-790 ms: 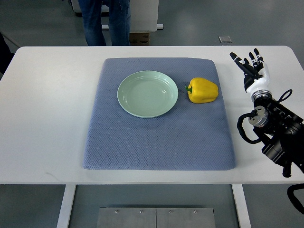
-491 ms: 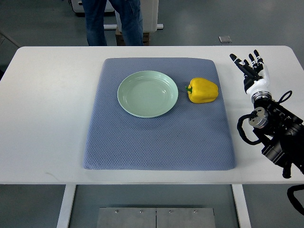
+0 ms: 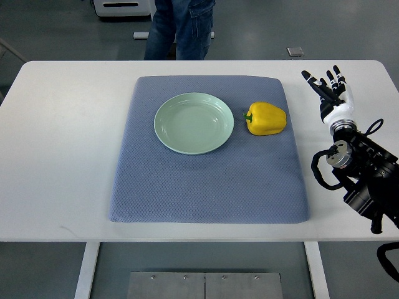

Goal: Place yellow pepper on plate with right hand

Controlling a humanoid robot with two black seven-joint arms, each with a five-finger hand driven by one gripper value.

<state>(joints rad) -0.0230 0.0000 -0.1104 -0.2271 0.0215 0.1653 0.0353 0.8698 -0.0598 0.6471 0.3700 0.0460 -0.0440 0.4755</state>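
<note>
My right hand [image 3: 330, 90] is hovering over the bare white counter [image 3: 62, 143] near its right edge, with its fingers [image 3: 315, 84] spreading apart and stretching away from me, holding nothing at all. The dark fingers and pale palm are pointing toward the far side, and behind them my wrist and black forearm [image 3: 365, 174], with its looping cables, are running back toward the right edge of the view.

To the left of my hand, apart from it, the yellow pepper [image 3: 267, 118] is lying on its side on the blue-grey mat [image 3: 206, 187], close to the mat's right border, with its green stem pointing left toward the plate [image 3: 194, 123]. The pepper is sitting just beside the plate's right rim; I cannot tell whether the stem is touching the rim. The pale green plate is resting on the far half of the mat, and nothing is lying in it.

The mat is covering the middle of the counter, leaving white surface showing all round it. Beyond the far edge of the counter a person's legs in blue jeans [image 3: 181, 28] are showing on the grey floor, next to the base of a white unit [image 3: 121, 7]
</note>
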